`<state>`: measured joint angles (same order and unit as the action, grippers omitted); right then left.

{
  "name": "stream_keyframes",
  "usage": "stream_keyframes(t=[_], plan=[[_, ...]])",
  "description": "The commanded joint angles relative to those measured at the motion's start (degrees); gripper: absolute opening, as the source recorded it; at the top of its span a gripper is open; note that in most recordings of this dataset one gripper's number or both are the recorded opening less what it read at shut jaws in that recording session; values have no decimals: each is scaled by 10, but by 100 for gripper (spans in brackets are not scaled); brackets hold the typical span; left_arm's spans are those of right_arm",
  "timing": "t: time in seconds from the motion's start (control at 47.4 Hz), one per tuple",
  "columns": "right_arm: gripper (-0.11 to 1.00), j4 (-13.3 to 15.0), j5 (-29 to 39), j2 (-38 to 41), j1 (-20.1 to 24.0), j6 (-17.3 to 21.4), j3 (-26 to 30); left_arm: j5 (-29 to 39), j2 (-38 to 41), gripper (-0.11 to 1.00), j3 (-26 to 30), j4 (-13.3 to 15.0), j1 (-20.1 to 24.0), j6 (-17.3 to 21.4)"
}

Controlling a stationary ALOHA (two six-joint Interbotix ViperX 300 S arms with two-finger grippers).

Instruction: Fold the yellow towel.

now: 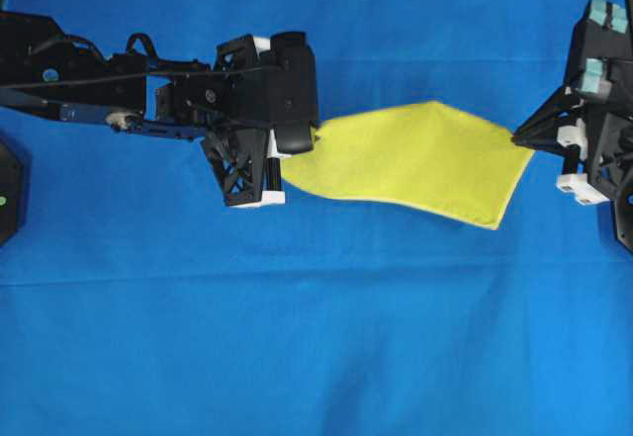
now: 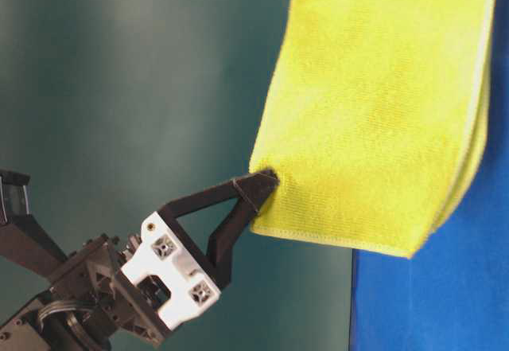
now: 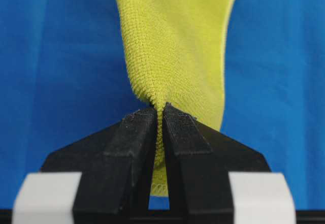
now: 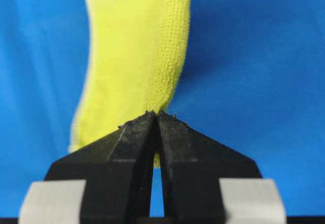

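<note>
The yellow towel (image 1: 415, 164) is stretched between my two grippers over the blue table cover. My left gripper (image 1: 315, 141) is shut on its left corner. In the left wrist view the fingertips (image 3: 162, 109) pinch a bunched fold of the towel (image 3: 172, 41). My right gripper (image 1: 516, 139) is shut on the right corner. In the right wrist view it (image 4: 155, 115) pinches the towel (image 4: 132, 56) at its edge. In the table-level view the towel (image 2: 374, 104) hangs doubled, with a gripper (image 2: 266, 182) pinching its lower corner.
The blue cloth (image 1: 316, 337) covers the whole table. A black base part (image 1: 8, 187) sits at the left edge. The right arm's body (image 1: 603, 110) fills the right edge.
</note>
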<state>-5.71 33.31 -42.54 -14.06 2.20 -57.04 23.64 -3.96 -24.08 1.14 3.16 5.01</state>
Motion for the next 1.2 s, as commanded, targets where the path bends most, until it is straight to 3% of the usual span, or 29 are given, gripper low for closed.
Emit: stream_keyframes(t=[0.0,0.275,0.401,0.612,0.866,1.183], plan=[[2,13,-12,10,-27,1,14,-8,-15,3,8,1,-13,-2],[2,61,-68,61,-169,-2,29,-95,17,3,11,1,-76,-7],[2,80,-100,102,-207,-7,54,-146,41,3,23,1,-101,-8],[2,105,-136,187,-221,-8,119,-178,91,3,87,1,-127,-6],[2,109,-152,278,-221,-8,200,-183,147,3,157,1,-131,0],[2,110,-154,271,-225,-8,192,-189,161,3,163,1,-130,0]])
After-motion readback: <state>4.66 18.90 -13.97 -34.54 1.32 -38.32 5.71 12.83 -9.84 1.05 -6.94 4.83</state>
